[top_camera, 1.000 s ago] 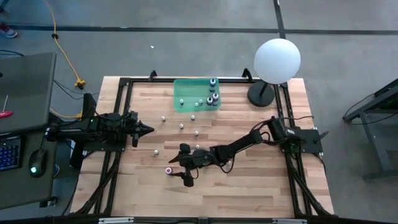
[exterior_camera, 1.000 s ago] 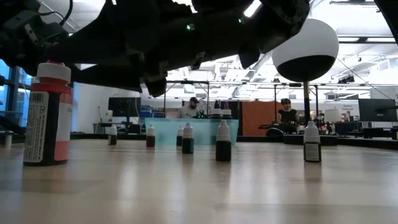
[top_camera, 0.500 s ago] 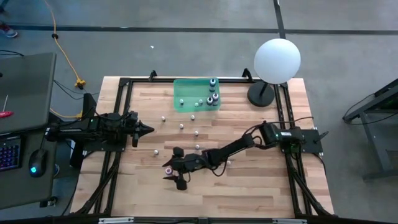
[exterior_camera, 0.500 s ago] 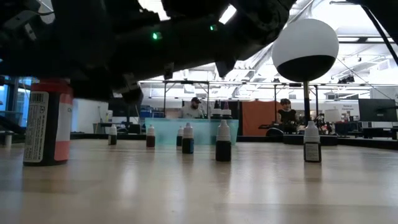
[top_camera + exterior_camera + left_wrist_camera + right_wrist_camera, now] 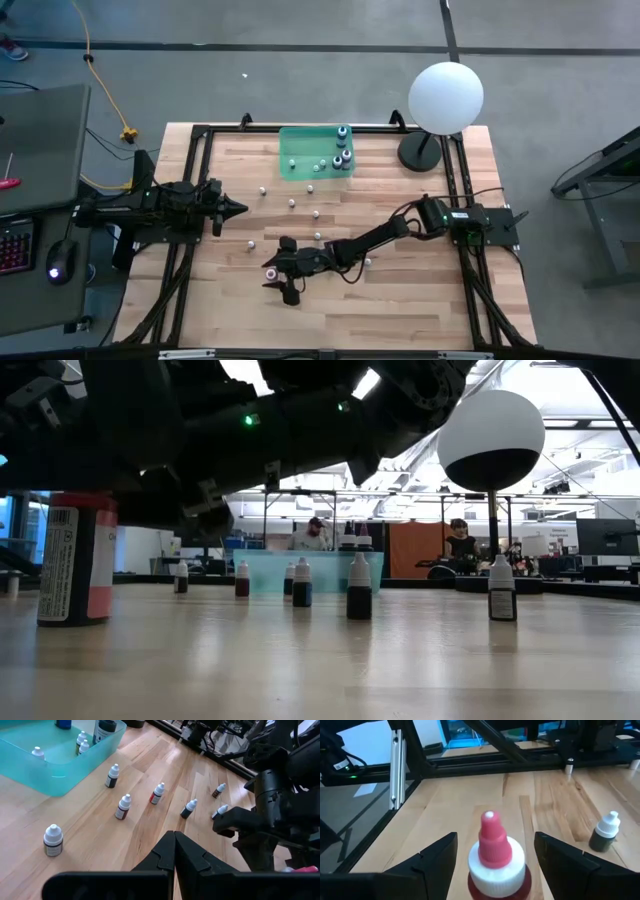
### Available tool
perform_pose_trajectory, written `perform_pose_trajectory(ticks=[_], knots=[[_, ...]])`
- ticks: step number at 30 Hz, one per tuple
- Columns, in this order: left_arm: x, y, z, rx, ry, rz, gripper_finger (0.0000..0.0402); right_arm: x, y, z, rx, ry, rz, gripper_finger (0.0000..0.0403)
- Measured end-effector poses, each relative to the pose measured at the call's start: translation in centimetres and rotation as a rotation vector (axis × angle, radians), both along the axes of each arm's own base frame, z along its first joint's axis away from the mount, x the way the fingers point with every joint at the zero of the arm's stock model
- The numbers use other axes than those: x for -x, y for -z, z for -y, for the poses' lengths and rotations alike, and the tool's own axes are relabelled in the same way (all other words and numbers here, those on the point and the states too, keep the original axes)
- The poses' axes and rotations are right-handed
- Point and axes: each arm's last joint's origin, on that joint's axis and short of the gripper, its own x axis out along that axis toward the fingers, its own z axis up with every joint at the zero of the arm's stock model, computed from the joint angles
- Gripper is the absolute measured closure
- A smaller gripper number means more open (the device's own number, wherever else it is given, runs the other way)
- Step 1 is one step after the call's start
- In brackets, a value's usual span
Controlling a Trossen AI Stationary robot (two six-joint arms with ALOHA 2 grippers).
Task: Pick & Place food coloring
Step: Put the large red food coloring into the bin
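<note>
High view: right gripper (image 5: pixel 272 274), jaws spread, now straddles the pink-capped bottle (image 5: pixel 270 272); left gripper (image 5: pixel 236 208) stays closed.

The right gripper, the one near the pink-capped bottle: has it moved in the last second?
Yes. The right gripper slid toward the left arm's side, away from the lamp, and now straddles the pink-capped bottle, fingers open.

Light wooden table (image 5: pixel 400 310), plank top, black frame rails along edges. Green translucent tray (image 5: pixel 300 160) on far side, several bottles standing inside. White globe lamp (image 5: pixel 446 97) on dark round base at far right corner. Small white-capped food coloring bottles (image 5: pixel 292 203) scattered upright mid-table. Larger pink-capped bottle (image 5: pixel 271 272) upright nearer front, well apart from tray.
</note>
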Motion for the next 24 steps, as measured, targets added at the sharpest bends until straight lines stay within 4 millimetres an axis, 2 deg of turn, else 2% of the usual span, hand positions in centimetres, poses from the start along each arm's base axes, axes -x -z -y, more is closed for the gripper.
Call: perform_pose_trajectory(ticks=[14,24], knots=[[0.00,0.01,0.00,0.000,0.000,0.000,0.0401,0.03,0.08,-0.03,-0.008,-0.012,-0.010,0.0247],[0.00,0.01,0.00,0.000,0.000,0.000,0.0401,-0.07,-0.19,0.11,-0.044,0.035,0.015,0.0250]])
